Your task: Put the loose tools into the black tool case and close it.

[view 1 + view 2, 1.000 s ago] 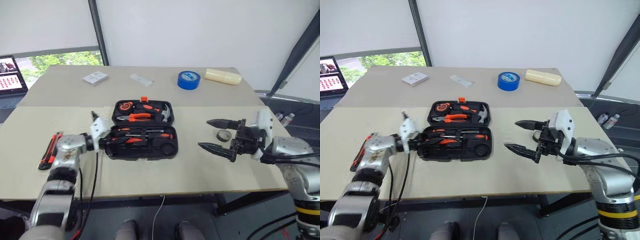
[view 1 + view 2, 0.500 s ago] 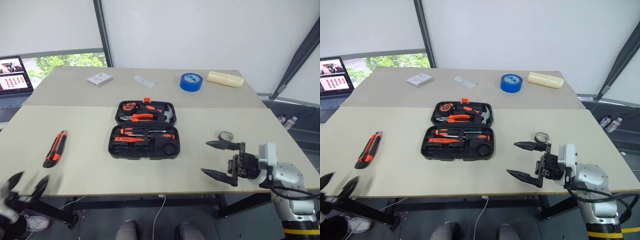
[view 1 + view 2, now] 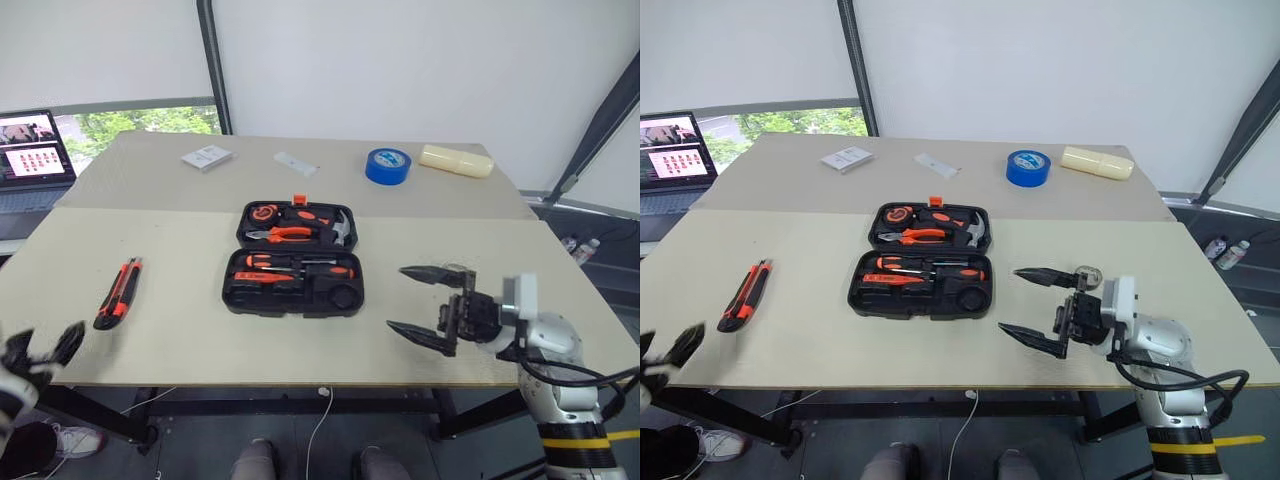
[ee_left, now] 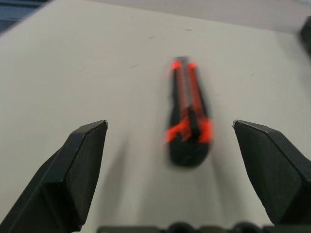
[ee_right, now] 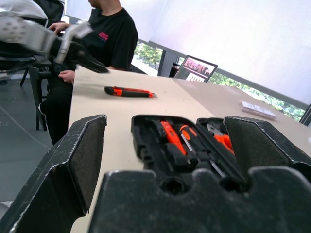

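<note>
Utility knife [image 3: 118,293] lies mid-left on the table [image 3: 200,340]; tool case [image 3: 293,268] lies open at centre. Left gripper [image 4: 180,170] and right gripper [image 3: 432,301] are released, empty. Risk: a misaligned grasp pushes the knife towards the edge.

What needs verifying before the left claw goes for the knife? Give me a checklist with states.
1. Left claw open: ok, its fingers stand wide apart.
2. Black-and-orange utility knife free on the beige table: ok, it lies alone, left of the case.
3. Knife lined up between the left claw's fingers: ok in the left wrist view.
4. Black plastic tool case open to receive it: ok, lid laid back.
5. Right claw clear of the case: ok, open, to the right of it.
6. Small dark grey tape roll: not ok, it sits outside the case, behind the right claw.
</note>
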{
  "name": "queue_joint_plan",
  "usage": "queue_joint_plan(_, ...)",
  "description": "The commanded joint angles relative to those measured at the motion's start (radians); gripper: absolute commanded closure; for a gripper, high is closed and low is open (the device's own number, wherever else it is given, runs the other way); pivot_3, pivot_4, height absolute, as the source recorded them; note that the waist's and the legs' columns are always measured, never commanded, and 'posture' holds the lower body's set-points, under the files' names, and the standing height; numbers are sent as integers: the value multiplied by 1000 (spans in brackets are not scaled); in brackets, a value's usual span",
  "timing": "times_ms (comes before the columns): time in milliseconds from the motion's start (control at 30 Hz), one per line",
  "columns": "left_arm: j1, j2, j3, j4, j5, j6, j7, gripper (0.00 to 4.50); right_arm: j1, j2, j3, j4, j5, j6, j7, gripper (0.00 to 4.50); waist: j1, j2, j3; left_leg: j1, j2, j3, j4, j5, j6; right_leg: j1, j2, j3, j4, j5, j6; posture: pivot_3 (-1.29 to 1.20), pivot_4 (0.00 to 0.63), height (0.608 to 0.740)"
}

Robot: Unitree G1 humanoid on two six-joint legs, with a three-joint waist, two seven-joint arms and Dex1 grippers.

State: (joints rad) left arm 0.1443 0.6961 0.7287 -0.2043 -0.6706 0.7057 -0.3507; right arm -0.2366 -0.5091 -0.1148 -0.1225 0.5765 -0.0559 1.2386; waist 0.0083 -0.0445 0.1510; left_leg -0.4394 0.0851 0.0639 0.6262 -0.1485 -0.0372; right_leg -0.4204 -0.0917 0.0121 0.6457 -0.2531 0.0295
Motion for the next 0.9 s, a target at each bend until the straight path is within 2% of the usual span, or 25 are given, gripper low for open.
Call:
queue_joint_plan(33, -168, 116, -137, 127, 43, 197, 46, 68, -37, 0, 2, -32, 26, 25, -23, 0, -1, 0, 0, 0, 0, 0, -1, 0, 0, 1, 0, 1, 1, 2, -2, 0, 150, 740)
queue_joint_plan(267, -389, 180, -315, 390, 171, 260, 38, 68, -33, -22, -2, -66, 37, 51, -37, 0, -12, 0, 1, -1, 0, -2, -5, 3, 5, 0, 4, 2, 2, 2, 1, 0, 150, 740)
queue_joint_plan(367, -433, 181, -360, 441, 210, 261, 26, 703, -25, -28, -14, -93, 46, 58, -55, 0, -10, 1, 1, -1, 0, -2, -5, 2, 4, 0, 4, 2, 2, 2, 1, 0, 150, 740)
queue_joint_plan(400, -445, 181, -375, 456, 222, 248, 11, 1238, -22, -31, -18, -103, 49, 62, -64, 0, -9, 1, 0, -1, 0, -2, -5, 2, 2, 0, 4, 1, 2, 2, 1, 0, 150, 740)
queue_joint_plan(467, -456, 178, -393, 470, 241, 218, -20, 2026, -12, -41, -25, -124, 55, 74, -78, 0, -8, 2, 0, -1, 0, -2, -5, 2, 0, 0, 3, 1, 2, 3, 1, 0, 150, 740)
queue_joint_plan(500, -456, 177, -393, 472, 246, 201, -35, 2231, -6, -47, -27, -134, 57, 79, -83, 0, -6, 2, 0, -1, 0, -2, -5, 1, -1, 0, 3, 1, 2, 3, 1, 0, 150, 740)
queue_joint_plan(533, -452, 173, -385, 463, 244, 145, -72, 2724, 2, -54, -30, -145, 60, 86, -89, 0, -4, 2, 0, -1, 0, -2, -5, 0, -4, 0, 3, 1, 2, 3, 1, 0, 150, 740)
queue_joint_plan(600, -435, 173, -351, 415, 193, 77, -192, 2762, 16, -68, -39, -167, 66, 98, -99, 0, 1, 1, 0, -1, -1, -2, -4, 0, -4, 0, 2, 1, 2, 3, 2, 0, 150, 740)
queue_joint_plan(700, -406, 200, -325, 316, 110, -70, -475, 2765, 27, -89, -65, -197, 83, 114, -115, 0, 3, 0, 1, -2, 0, -1, -3, 0, -5, -1, 1, 1, 1, 3, 0, 0, 150, 740)
queue_joint_plan(767, -409, 223, -381, 278, 131, -242, -664, 2765, 29, -112, -80, -211, 93, 133, -118, 0, 5, -2, 2, -4, 0, -1, -3, 0, -5, -1, 1, 0, 1, 1, -6, 0, 150, 740)
queue_joint_plan(900, -481, 244, -577, 292, 234, -515, -961, 2765, 58, -188, -107, -229, 103, 172, -91, 0, 10, 0, 2, -4, -1, 0, -3, 0, -5, 0, 0, 0, 0, 0, -6, 0, 150, 740)
